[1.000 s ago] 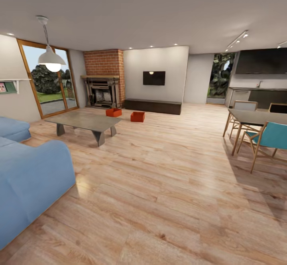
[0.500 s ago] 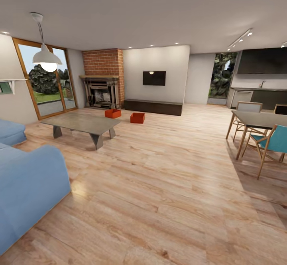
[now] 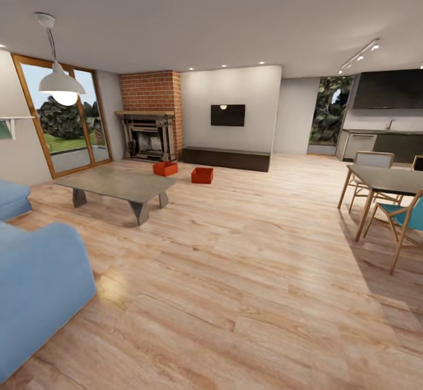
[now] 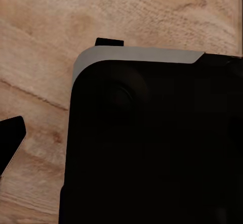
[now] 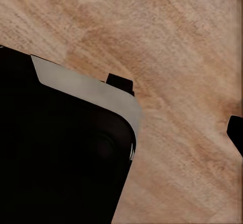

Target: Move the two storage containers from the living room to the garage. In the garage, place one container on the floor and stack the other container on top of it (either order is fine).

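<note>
I am in the living room. Two orange-red storage containers stand far ahead on its wood-plank flooring: one [image 3: 165, 168] in front of the brick fireplace [image 3: 149, 115], the other [image 3: 202, 175] a little to its right, before the long dark low cabinet [image 3: 225, 158]. They sit apart from each other. The garage and its floor are out of view. In the wrist views my left gripper [image 4: 121, 145] and right gripper [image 5: 121, 133] hang over wood planks and my own dark base. One fingertip [image 4: 10, 139] and one fingertip [image 5: 236, 133] sit at the picture edges, nothing between them.
A grey coffee table [image 3: 116, 185] stands left of the way to the containers. The blue sofa [image 3: 35, 284] is close at my left. A dining table [image 3: 388, 180] with chairs is at the right. Open wood flooring [image 3: 247, 261] stretches between.
The whole head view has shifted: sofa and coffee table slid left, the dining chairs slid right, and the room looks slightly closer. The containers stay where they were.
</note>
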You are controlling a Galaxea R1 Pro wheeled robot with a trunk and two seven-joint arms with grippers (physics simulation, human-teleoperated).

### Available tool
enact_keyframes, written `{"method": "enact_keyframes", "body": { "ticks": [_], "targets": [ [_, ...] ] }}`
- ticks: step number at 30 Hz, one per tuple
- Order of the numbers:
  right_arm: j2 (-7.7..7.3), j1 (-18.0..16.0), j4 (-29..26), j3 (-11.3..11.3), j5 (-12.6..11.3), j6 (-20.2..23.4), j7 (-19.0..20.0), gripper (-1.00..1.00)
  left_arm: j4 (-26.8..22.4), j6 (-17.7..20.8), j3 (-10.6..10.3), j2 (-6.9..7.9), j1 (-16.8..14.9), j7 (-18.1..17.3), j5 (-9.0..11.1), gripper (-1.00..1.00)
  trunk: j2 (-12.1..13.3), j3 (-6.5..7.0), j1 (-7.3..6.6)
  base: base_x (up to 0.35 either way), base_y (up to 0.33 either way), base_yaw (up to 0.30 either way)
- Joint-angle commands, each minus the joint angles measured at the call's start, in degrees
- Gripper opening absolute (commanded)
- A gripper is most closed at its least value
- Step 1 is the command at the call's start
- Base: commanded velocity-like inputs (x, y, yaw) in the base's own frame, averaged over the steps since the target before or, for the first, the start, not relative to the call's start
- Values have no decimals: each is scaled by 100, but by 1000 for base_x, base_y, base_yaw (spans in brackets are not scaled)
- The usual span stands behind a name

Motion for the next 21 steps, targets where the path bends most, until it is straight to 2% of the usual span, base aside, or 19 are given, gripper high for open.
{"method": "enact_keyframes", "body": {
  "ticks": [1, 21],
  "targets": [
    [1, -4, 9, 48, -54, -24, 1, 100, 2, -14, -2, 1, -2, -6, 50, 100, -3, -6, 3, 323, 0, 0],
    [28, -4, 18, 39, -54, -40, 1, 100, 2, -14, 24, 4, -2, -1, 66, 100, -3, -6, 3, 323, 0, 0]
  ]
}}
